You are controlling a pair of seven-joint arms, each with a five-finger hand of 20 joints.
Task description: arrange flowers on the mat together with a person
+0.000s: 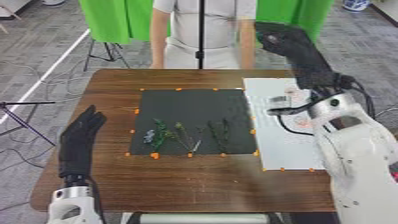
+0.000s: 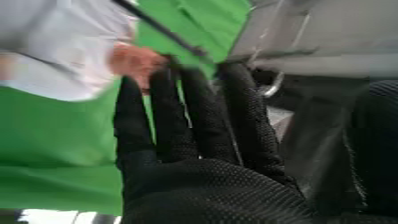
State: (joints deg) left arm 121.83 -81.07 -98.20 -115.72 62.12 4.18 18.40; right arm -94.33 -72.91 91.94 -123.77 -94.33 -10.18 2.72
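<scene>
In the head view my right hand point(image 1: 286, 42) is raised over the far right side of the table, past the white sheet, holding nothing that I can see. My left hand point(image 1: 82, 137) rests above the table's left side, fingers partly curled. Several flower stems lie side by side on the dark mat point(image 1: 191, 107): a bluish-grey sprig point(image 1: 149, 136), a green leafy stem point(image 1: 159, 135), a yellowish-green stem point(image 1: 182, 134) and dark stems point(image 1: 218, 135). The right wrist view shows my right hand point(image 2: 209, 185) with straight fingers, nothing between them.
A white sheet point(image 1: 275, 110) with faint markings lies right of the mat, under my right forearm. Orange tape pieces edge both. A person stands behind the table's far edge, beside a dark vertical pole point(image 1: 201, 35); green cloth point(image 1: 111, 20) hangs behind.
</scene>
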